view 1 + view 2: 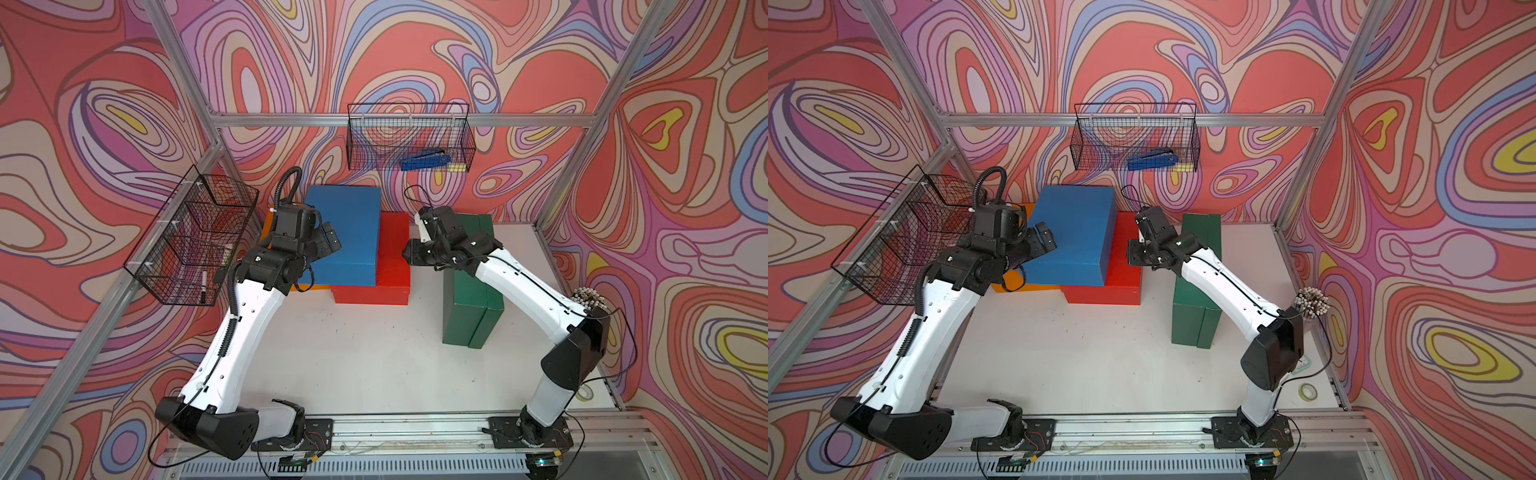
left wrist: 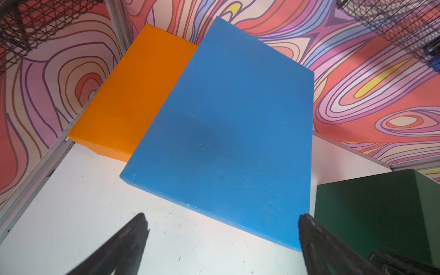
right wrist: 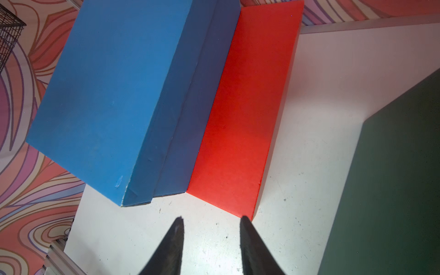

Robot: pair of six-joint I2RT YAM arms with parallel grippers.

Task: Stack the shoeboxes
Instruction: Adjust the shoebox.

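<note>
Blue box point(image 1: 349, 232) stacked across two, green box point(image 1: 465, 316) apart, both jaws empty.
Your white tabletop point(image 1: 374, 365) fills the lower middle in both top views. Blue sits centre-left, lying on the red box point(image 1: 392, 257) at its right and the orange box point(image 2: 133, 95) at its left. Green stands on its side, centre-right. Left jaws spread wide above blue; right jaws parted, pinching nothing.

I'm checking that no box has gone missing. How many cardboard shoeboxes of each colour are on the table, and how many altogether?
Blue cardboard shoebox: 1
Red cardboard shoebox: 1
Orange cardboard shoebox: 1
Dark green cardboard shoebox: 1
Total: 4
</note>
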